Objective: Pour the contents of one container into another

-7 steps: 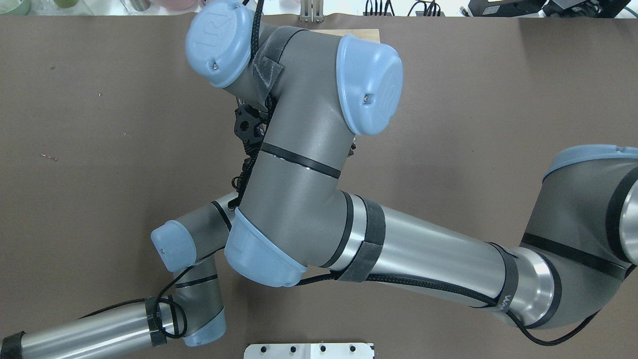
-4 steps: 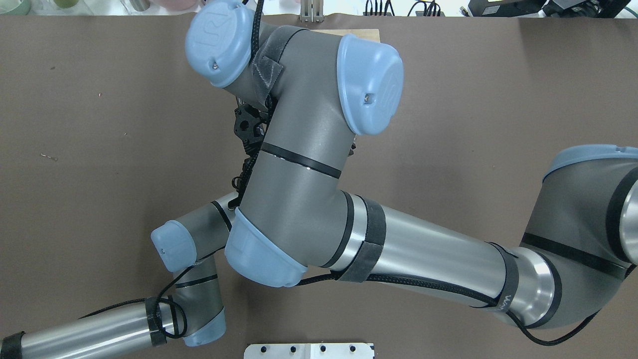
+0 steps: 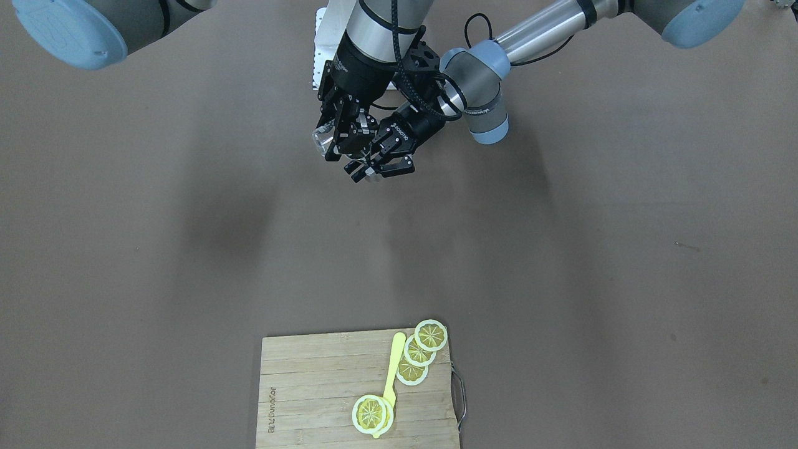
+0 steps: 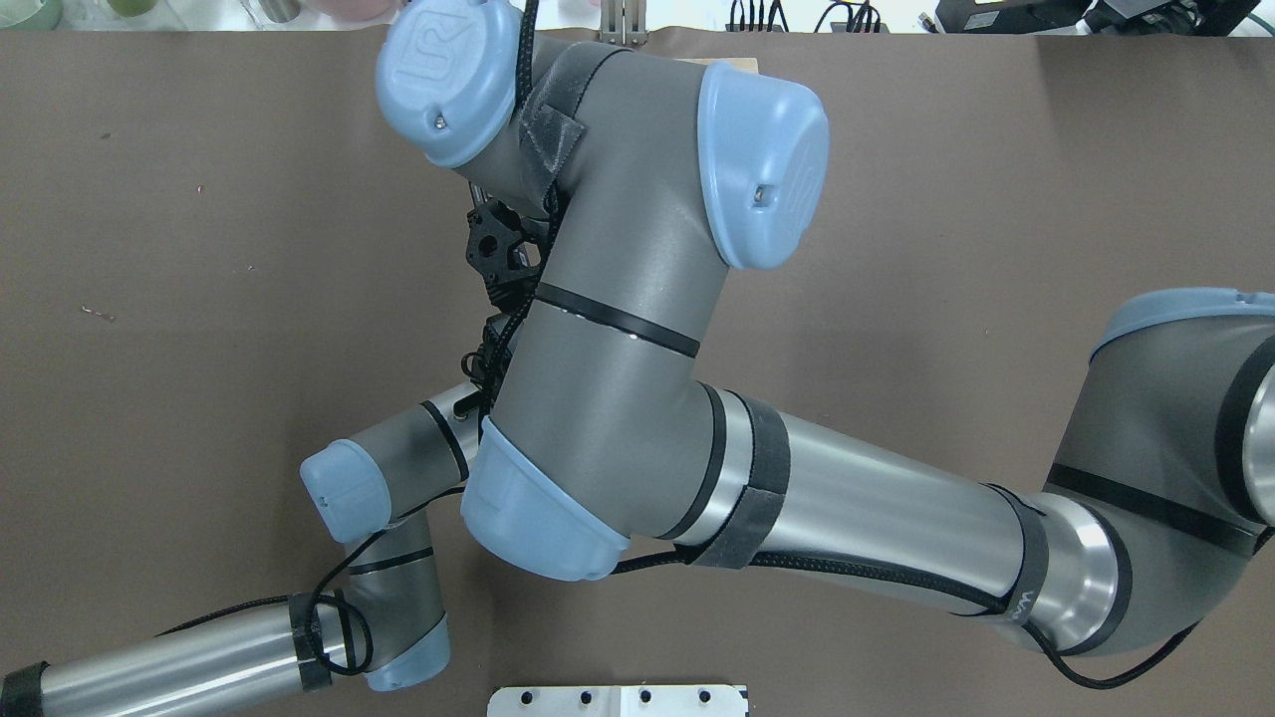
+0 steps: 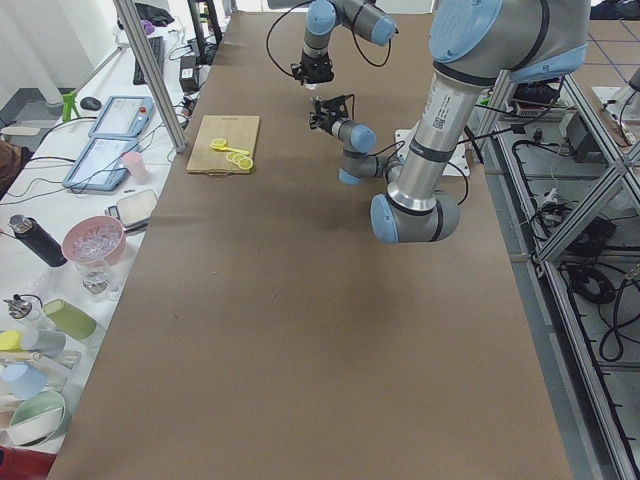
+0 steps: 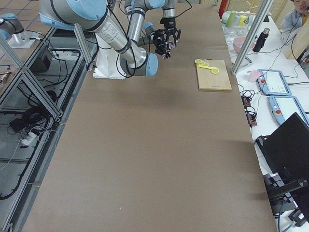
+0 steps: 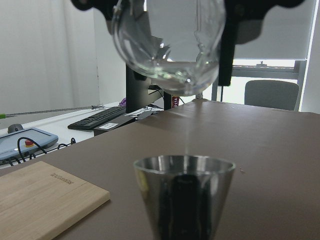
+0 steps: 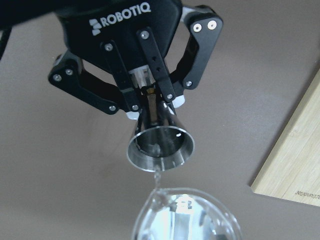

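Note:
My left gripper (image 8: pixel 152 107) is shut on the stem of a steel cone-shaped jigger (image 8: pixel 160 145), which it holds mouth-up over the table. Directly above the jigger hangs a clear round glass (image 7: pixel 170 45) with a little clear liquid in it, gripped by my shut right gripper (image 3: pixel 340 149). A thin stream (image 7: pixel 187 127) falls from the glass into the jigger (image 7: pixel 185 200). In the front-facing view the two grippers meet near the robot's base, with the left gripper (image 3: pixel 377 169) on the right. The overhead view hides both under the right arm (image 4: pixel 618 299).
A wooden cutting board (image 3: pixel 312 399) with lemon slices (image 3: pixel 419 352) and a yellow utensil (image 3: pixel 393 365) lies at the table's far edge; its corner (image 8: pixel 295 165) shows beside the jigger. A side table with cups (image 5: pixel 90 240) runs along one long edge. A person (image 6: pixel 295 14) sits by it.
In the overhead view my right arm's elbow and wrist joints have shifted slightly to the right and away. My left arm has stayed still.

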Controlling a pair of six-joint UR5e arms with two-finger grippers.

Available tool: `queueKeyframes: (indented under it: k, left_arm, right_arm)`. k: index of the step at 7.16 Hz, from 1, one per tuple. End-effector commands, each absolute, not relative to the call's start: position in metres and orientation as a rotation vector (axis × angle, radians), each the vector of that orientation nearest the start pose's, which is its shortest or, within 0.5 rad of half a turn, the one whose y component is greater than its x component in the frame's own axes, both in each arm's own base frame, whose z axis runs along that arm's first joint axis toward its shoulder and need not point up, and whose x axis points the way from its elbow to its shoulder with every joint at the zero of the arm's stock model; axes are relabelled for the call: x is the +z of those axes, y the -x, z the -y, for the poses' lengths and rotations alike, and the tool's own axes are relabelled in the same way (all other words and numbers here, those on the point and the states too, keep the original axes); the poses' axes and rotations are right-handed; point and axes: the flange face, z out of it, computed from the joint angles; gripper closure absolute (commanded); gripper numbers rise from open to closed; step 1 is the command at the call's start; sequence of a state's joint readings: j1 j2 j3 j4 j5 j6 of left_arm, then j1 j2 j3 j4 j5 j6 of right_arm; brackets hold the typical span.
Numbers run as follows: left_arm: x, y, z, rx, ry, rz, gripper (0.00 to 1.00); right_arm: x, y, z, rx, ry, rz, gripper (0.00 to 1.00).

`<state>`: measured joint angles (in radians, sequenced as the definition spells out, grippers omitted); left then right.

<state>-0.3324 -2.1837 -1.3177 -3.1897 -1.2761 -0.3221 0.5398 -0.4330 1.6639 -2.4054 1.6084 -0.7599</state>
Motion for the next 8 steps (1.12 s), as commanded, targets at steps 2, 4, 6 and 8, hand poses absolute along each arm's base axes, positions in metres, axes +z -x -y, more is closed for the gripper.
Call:
queueKeyframes:
  k: [2, 4, 6, 8]
  left_arm:
    - [0.241, -0.571, 0.369, 0.307, -1.532, -1.242, 1.0]
    - [0.244, -0.57, 0.371, 0.301, -1.536, -1.227, 1.0]
    - [0.244, -0.57, 0.372, 0.289, -1.538, -1.211, 1.0]
    - [0.246, -0.568, 0.374, 0.284, -1.541, -1.21, 1.0]
  right_arm:
    - [0.023, 0.47, 0.442, -1.756, -0.481, 0.155, 1.0]
    - [0.038, 0.435, 0.45, -1.711, -0.534, 0.225, 1.0]
    - [0.073, 0.387, 0.458, -1.655, -0.611, 0.304, 1.0]
    - [0.106, 0.326, 0.474, -1.572, -0.676, 0.395, 1.0]
